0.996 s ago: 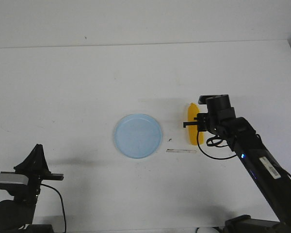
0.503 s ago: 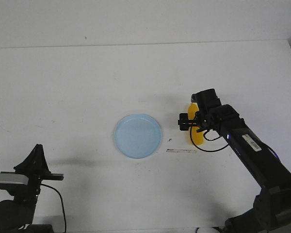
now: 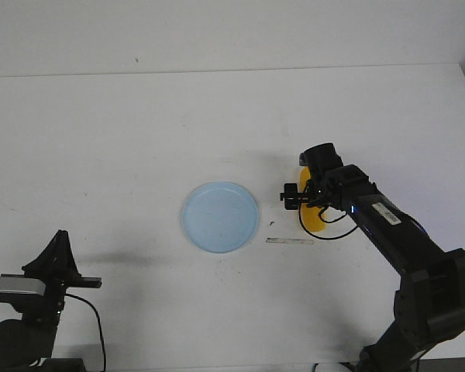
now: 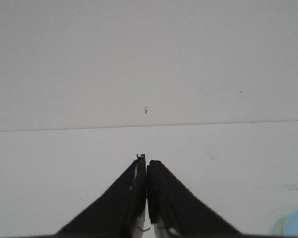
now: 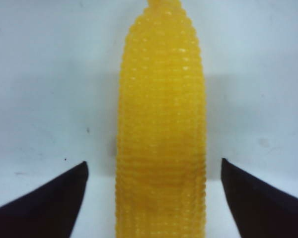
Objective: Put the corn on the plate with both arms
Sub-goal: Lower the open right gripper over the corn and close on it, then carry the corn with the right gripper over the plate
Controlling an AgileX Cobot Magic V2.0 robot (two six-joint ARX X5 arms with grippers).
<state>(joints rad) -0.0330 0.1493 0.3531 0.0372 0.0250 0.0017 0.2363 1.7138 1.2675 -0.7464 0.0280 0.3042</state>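
None of the placing is done: the corn (image 5: 161, 129) lies on the worktop (image 3: 139, 132) right of the empty plate (image 3: 220, 216). Right hand (image 5: 154, 198) straddles it, spread wide, not gripping. Left hand (image 4: 146, 171) sits clenched, near-left, well apart.

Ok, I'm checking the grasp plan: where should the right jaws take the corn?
Across the thick middle of the corn, from above. It lies flat on the table, and the right gripper, open, already straddles it with a finger on each side; the far end tapers, a poorer hold.
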